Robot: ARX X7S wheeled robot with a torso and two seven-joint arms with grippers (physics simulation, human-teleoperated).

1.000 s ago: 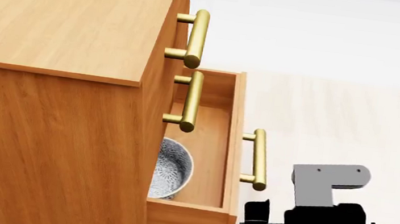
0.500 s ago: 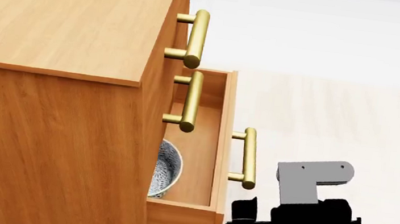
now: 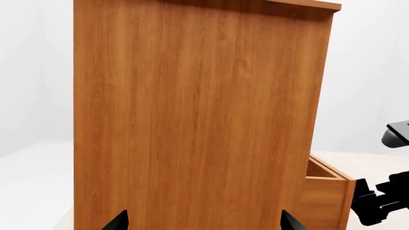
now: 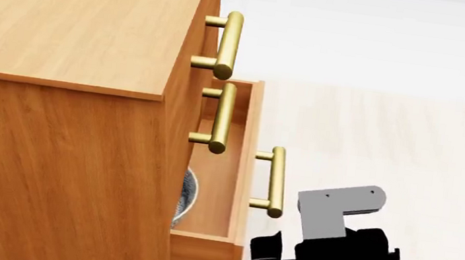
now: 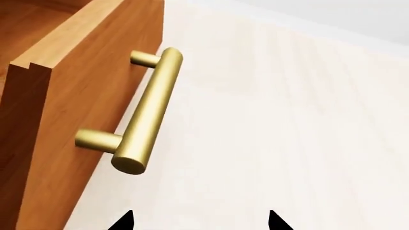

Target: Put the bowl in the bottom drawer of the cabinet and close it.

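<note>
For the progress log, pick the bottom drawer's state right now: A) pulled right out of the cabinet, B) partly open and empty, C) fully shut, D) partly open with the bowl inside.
D: the bottom drawer juts from the cabinet, and the bowl peeks out inside it.

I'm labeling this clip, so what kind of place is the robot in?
Probably a bare simulated test room, not a furnished home: a lone wooden cabinet with brass handles stands on a plain pale plank floor against blank white walls, with nothing else around.
</note>
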